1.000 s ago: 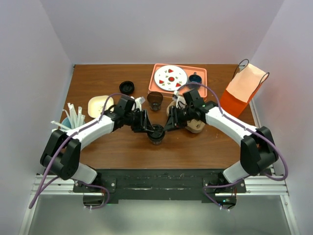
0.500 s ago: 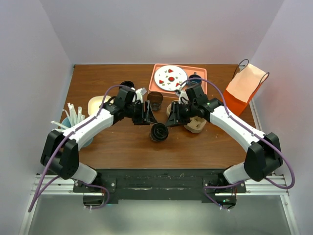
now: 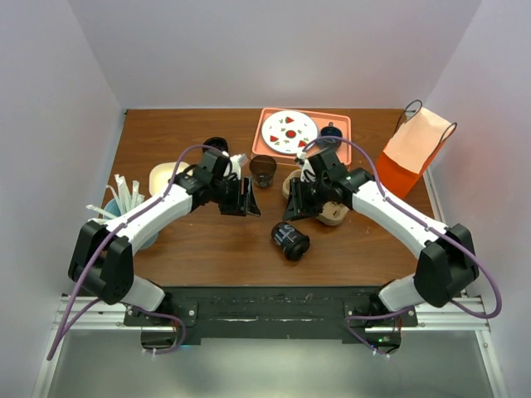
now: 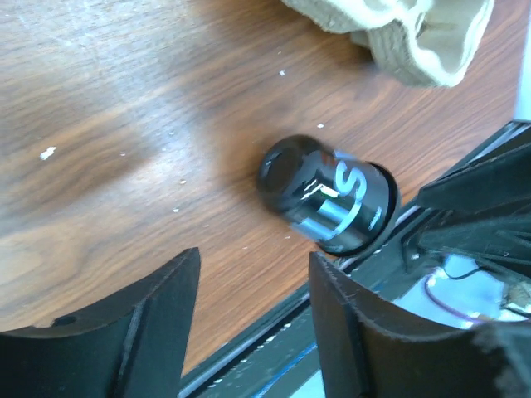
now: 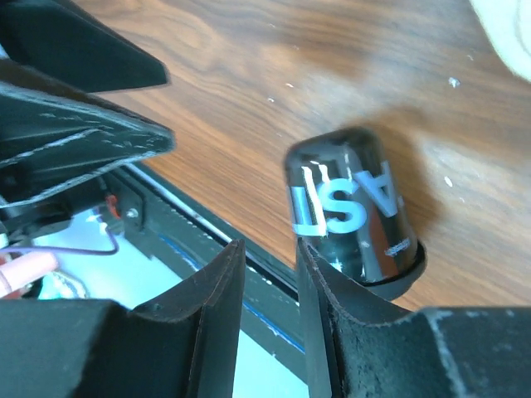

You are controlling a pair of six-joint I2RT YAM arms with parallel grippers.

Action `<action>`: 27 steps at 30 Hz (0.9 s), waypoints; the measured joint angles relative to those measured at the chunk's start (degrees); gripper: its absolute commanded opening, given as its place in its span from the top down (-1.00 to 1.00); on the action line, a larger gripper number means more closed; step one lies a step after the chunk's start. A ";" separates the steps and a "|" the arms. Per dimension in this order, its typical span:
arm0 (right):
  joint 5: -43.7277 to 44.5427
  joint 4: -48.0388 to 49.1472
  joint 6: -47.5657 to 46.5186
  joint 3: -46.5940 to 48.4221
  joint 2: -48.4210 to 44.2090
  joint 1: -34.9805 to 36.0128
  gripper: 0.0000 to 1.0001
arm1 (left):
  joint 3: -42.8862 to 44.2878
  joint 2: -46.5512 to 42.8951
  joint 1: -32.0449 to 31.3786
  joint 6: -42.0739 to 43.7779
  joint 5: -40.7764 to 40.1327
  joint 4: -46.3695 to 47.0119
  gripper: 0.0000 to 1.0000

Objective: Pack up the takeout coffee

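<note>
The takeout coffee (image 3: 290,240), a dark cup with pale lettering and a black lid, lies on its side on the wooden table, apart from both grippers. My left gripper (image 3: 246,199) hangs open, up and to the left of it, with nothing between its fingers. In the left wrist view the cup (image 4: 328,195) lies beyond the gripper (image 4: 253,274). My right gripper (image 3: 292,206) hovers just behind the cup. Its jaws stand a narrow gap apart and empty. In the right wrist view the cup (image 5: 353,207) lies beside the gripper (image 5: 270,253), not between its fingers.
An orange paper bag (image 3: 412,149) stands at the right. An orange tray (image 3: 344,153) holds a plate (image 3: 289,131) and a blue mug (image 3: 331,133). A brown cup (image 3: 263,169), a black disc (image 3: 215,148), a cream dish (image 3: 168,178), a straw holder (image 3: 124,203) and a pulp carrier (image 3: 332,211) surround the arms.
The cup stood upright between both grippers; now it has tipped over and lies nearer the front edge. Both grippers have pulled back from it, and the left one has opened wider.
</note>
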 measured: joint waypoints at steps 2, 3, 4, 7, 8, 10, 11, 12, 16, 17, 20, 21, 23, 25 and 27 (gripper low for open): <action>1.88 -1.46 0.76 -0.07 -0.68 0.09 0.16 | 0.00 -0.02 -0.07 1.68 -0.83 -0.46 -0.29; 2.69 -1.73 1.42 -0.59 -1.53 0.09 0.15 | -0.04 -0.02 -0.11 2.49 -1.14 -0.52 -0.29; 3.56 -1.75 2.29 -1.64 -3.02 0.09 0.15 | -0.15 -0.02 -0.13 3.15 -1.36 -0.46 -0.29; 5.77 -0.72 6.64 -7.43 -10.01 0.07 0.14 | -0.83 0.02 -0.26 4.74 -1.64 -0.35 -0.28; 6.51 -0.68 8.66 -9.88 -12.81 0.07 0.11 | -1.09 0.17 -0.31 5.09 -1.60 -0.15 -0.28; 7.76 -0.48 12.37 -14.01 -17.62 0.11 0.00 | -1.44 0.70 -0.31 5.49 -1.38 0.42 -0.29; 8.66 -0.72 14.64 -15.82 -19.74 0.22 -0.02 | -1.53 1.25 -0.31 5.53 -1.22 0.76 -0.29; 9.92 -0.92 16.48 -17.07 -21.27 0.48 -0.04 | -1.53 1.92 -0.31 5.62 -1.11 1.09 -0.31; 14.62 -2.10 22.75 -19.02 -24.52 1.07 -0.07 | -1.49 5.68 -0.31 6.12 -0.76 3.02 -0.31; 15.76 -2.21 23.76 -19.04 -24.68 1.14 -0.06 | -1.29 6.95 -0.31 6.16 -0.52 3.30 -0.31; 18.53 -1.90 25.68 -19.04 -24.00 1.16 -0.06 | -0.20 10.38 -0.31 6.58 0.02 3.63 -0.31; 19.47 -1.68 26.16 -19.04 -23.32 1.16 -0.06 | 0.07 11.08 -0.31 6.82 0.07 3.69 -0.30; 21.35 -1.40 26.82 -18.97 -21.55 1.16 -0.05 | 0.26 11.54 -0.31 7.39 0.11 3.78 -0.30; 22.93 -1.29 27.43 -18.38 -18.95 1.16 -0.04 | 0.28 11.43 -0.31 7.74 0.15 3.85 -0.30; 24.33 -1.33 28.09 -17.40 -16.24 1.51 -0.02 | 0.26 11.23 -0.31 8.33 0.09 3.78 -0.31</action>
